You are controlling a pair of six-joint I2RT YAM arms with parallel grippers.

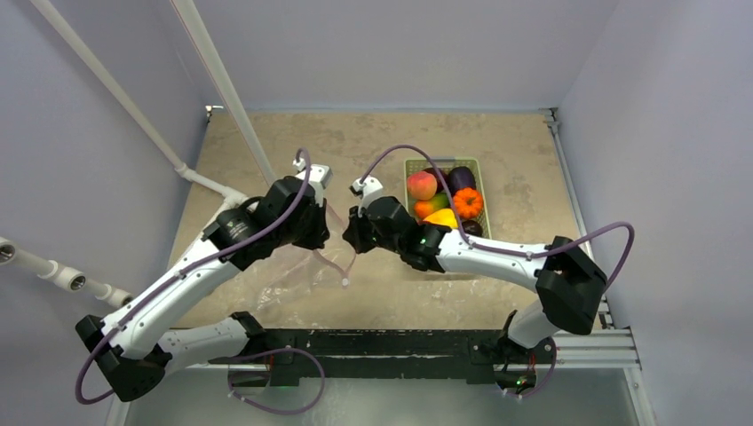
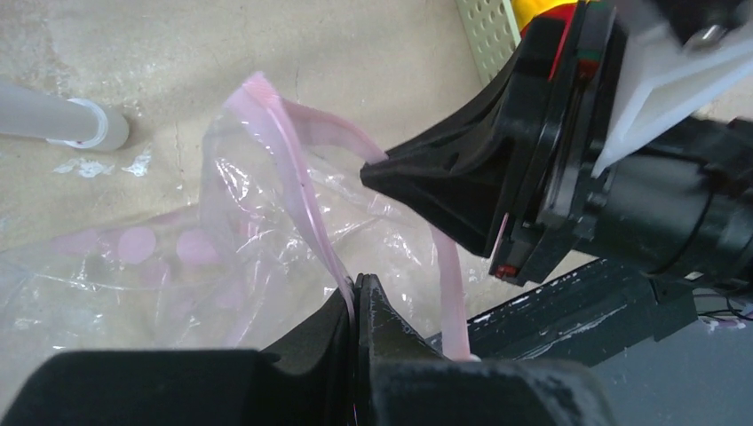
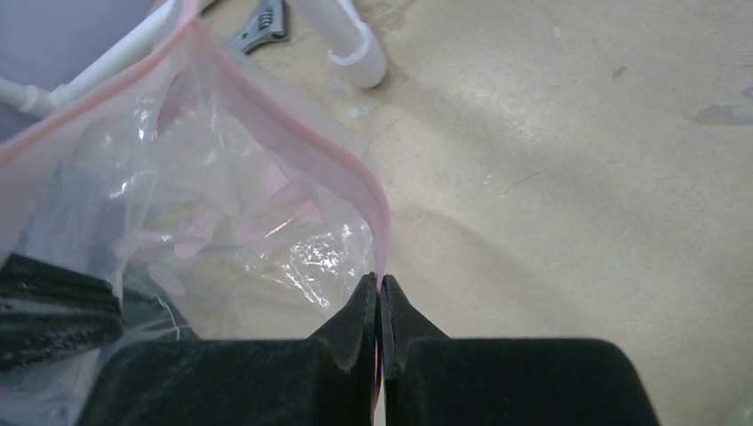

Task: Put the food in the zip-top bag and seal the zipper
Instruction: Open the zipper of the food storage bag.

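The clear zip-top bag (image 1: 293,280) hangs between my two arms above the table, its mouth pulled apart. My left gripper (image 2: 362,282) is shut on one side of the pink zipper strip (image 2: 302,191). My right gripper (image 3: 379,280) is shut on the other side of the strip (image 3: 293,146); the right gripper's black fingers (image 2: 444,182) show in the left wrist view, pinching the strip. The bag (image 3: 222,204) holds no food. The food lies in the pale green basket (image 1: 413,167): peach (image 1: 422,185), eggplant (image 1: 460,179), pumpkin (image 1: 468,203), yellow pepper (image 1: 442,218).
White pipes (image 1: 213,182) run along the left of the table, one pipe end (image 3: 351,44) close behind the bag. The black rail (image 1: 373,344) with both arm bases runs along the near edge. The basket stands just right of the right gripper.
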